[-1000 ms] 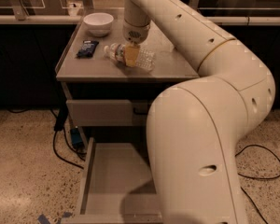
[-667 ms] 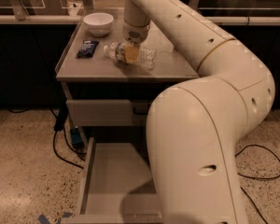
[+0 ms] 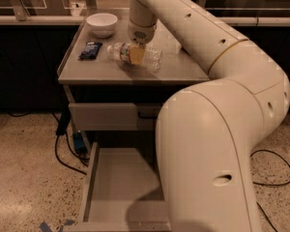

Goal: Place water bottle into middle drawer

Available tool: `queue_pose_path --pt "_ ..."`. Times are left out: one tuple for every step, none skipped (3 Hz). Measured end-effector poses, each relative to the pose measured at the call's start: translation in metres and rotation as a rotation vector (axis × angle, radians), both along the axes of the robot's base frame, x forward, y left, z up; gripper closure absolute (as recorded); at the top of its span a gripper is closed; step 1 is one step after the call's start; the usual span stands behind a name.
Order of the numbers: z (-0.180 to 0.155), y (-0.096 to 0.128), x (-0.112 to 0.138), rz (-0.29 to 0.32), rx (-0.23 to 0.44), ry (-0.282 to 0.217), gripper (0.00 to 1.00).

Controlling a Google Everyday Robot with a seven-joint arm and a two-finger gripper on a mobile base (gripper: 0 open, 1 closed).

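Note:
The water bottle (image 3: pixel 153 57) lies on its side on the grey cabinet top (image 3: pixel 101 69), white cap pointing left. My gripper (image 3: pixel 136 53) reaches down from above and sits right on the bottle's middle, covering its label. The middle drawer (image 3: pixel 117 175) is pulled out at the bottom of the cabinet, with its grey floor bare. My arm (image 3: pixel 208 149) hides the drawer's right side.
A white bowl (image 3: pixel 102 24) stands at the back left of the cabinet top. A dark blue packet (image 3: pixel 90 50) lies left of the bottle. A shut drawer front (image 3: pixel 104 116) sits above the open drawer. Black cables (image 3: pixel 63 156) run over the speckled floor at the left.

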State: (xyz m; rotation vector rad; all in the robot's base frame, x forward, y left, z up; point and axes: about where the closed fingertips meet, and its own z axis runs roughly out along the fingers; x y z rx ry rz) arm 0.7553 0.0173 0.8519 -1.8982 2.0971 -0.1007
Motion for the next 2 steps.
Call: queue_pose_path --pt "0.034 -0.004 -0.027 0.035 0.058 -0.03 1.0" --pt "0.055 -0.017 -0.052 0.054 0.107 -0.047 1.0"
